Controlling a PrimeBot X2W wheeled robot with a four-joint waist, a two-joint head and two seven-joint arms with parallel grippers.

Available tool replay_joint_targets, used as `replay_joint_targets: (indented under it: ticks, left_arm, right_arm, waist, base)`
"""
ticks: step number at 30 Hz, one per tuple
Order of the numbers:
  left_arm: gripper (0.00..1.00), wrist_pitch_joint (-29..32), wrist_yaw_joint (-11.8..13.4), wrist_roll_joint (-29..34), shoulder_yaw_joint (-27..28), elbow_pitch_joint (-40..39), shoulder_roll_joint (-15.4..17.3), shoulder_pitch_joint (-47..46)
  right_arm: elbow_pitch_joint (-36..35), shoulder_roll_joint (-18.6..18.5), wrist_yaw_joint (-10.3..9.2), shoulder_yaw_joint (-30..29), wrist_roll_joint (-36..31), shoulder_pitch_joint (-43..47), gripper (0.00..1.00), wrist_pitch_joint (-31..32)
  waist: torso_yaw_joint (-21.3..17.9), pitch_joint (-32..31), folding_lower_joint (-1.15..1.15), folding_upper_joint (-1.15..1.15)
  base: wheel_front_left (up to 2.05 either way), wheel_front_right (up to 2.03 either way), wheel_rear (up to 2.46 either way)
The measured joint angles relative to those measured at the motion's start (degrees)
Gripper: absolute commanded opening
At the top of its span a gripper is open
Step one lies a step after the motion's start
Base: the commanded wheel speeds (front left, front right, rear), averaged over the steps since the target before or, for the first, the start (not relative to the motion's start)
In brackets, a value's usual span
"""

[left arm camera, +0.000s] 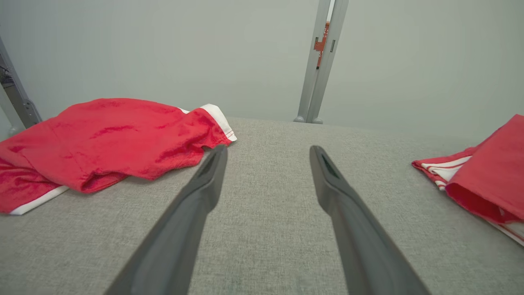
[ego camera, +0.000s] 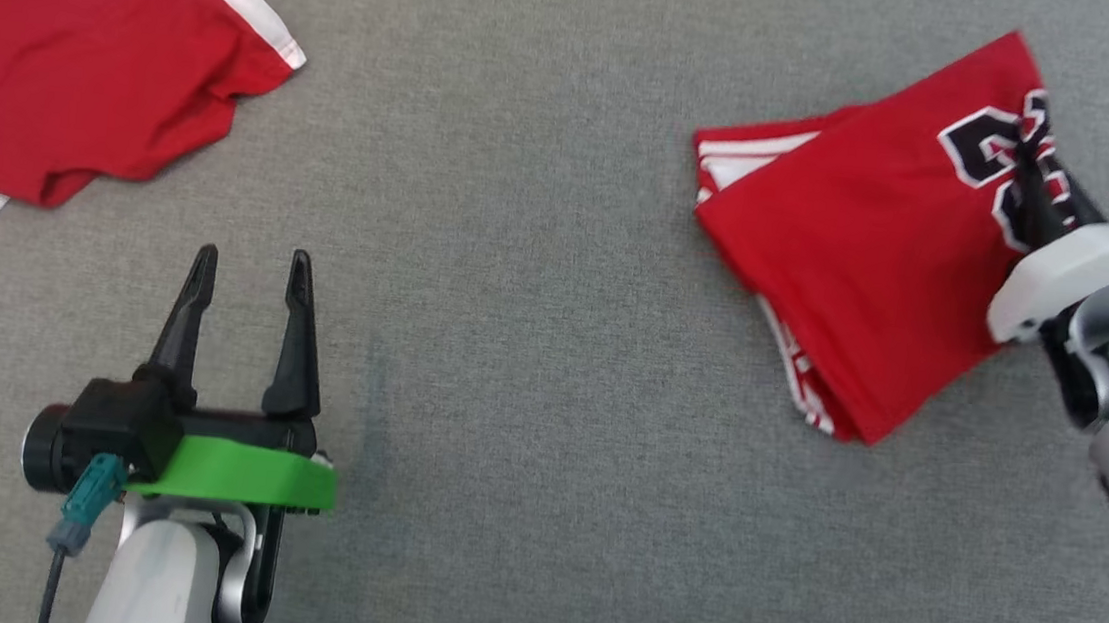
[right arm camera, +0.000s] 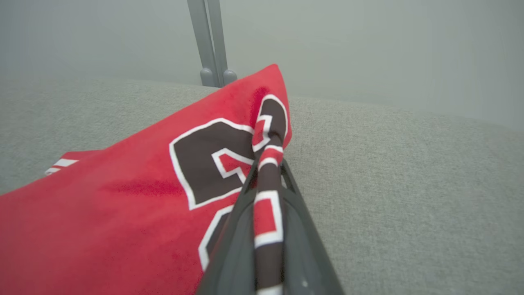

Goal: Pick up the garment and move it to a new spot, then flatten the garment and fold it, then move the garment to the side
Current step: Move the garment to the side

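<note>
Holding: my right end effector is pinching a pleat of the folded garment, far right on the bench, so I can drag it aside.
Idle: left end effector spread, holding nothing.

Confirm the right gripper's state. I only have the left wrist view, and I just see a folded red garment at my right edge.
Observer: The right gripper is shut on the folded red jersey, pinching a bunched strip of cloth between its fingers.
Operator: Any print on it? I see plain red and white stripes.
Observer: Yes. There are dark numerals outlined in white on the top face, and the pinch sits right at them, near the jersey's far corner.
</note>
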Motion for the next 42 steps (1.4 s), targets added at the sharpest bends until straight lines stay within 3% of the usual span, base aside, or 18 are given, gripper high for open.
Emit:
replay_joint_targets:
  ticks: [16,24,31,32,33,34,42]
  left_arm:
    - [1.0,0.0,-0.6,5.6,-0.1,-5.4,0.0,-9.6]
    - [1.0,0.0,-1.1,7.4,0.0,-8.4,0.8,-9.6]
    - [1.0,0.0,-1.2,7.8,-0.1,-10.4,1.1,-8.7]
    - [1.0,0.0,-1.2,8.0,-0.1,-10.6,1.2,-8.6]
    - [1.0,0.0,-1.2,8.0,-0.1,-10.8,1.2,-8.5]
    - [1.0,0.0,-1.2,8.0,0.0,-10.9,1.2,-8.4]
    - [1.0,0.0,-1.0,7.0,0.5,-9.9,1.0,-7.9]
  right_arm:
    - [-0.6,-22.1,0.0,1.4,4.7,-16.0,0.0,1.3]
    - [0.5,-26.9,0.0,2.8,6.5,-20.3,0.0,3.1]
    - [3.6,-28.5,0.0,4.4,7.6,-24.4,0.0,4.6]
    - [4.0,-28.5,0.0,4.9,7.6,-25.0,0.09,4.7]
    - [4.2,-28.5,0.0,5.3,7.5,-25.4,0.36,4.7]
    - [4.6,-28.4,0.0,5.6,7.5,-26.0,1.0,4.3]
    - [8.5,-26.6,0.0,6.7,4.9,-28.2,1.0,-0.2]
  waist:
    - [-5.9,17.2,0.01,0.0]
    - [-9.4,21.3,0.01,0.0]
    - [-9.9,22.1,0.01,0.0]
    - [-9.8,22.1,0.01,0.0]
    - [-9.7,22.2,0.01,0.0]
    - [-9.7,22.2,0.01,0.0]
    - [-9.3,21.2,0.01,0.0]
  base:
    - [0.0,0.0,0.0]
    - [0.0,0.0,0.0]
    - [0.0,0.0,0.0]
    - [0.0,0.0,0.0]
    - [0.0,0.0,0.0]
    - [0.0,0.0,0.0]
    - [0.0,0.0,0.0]
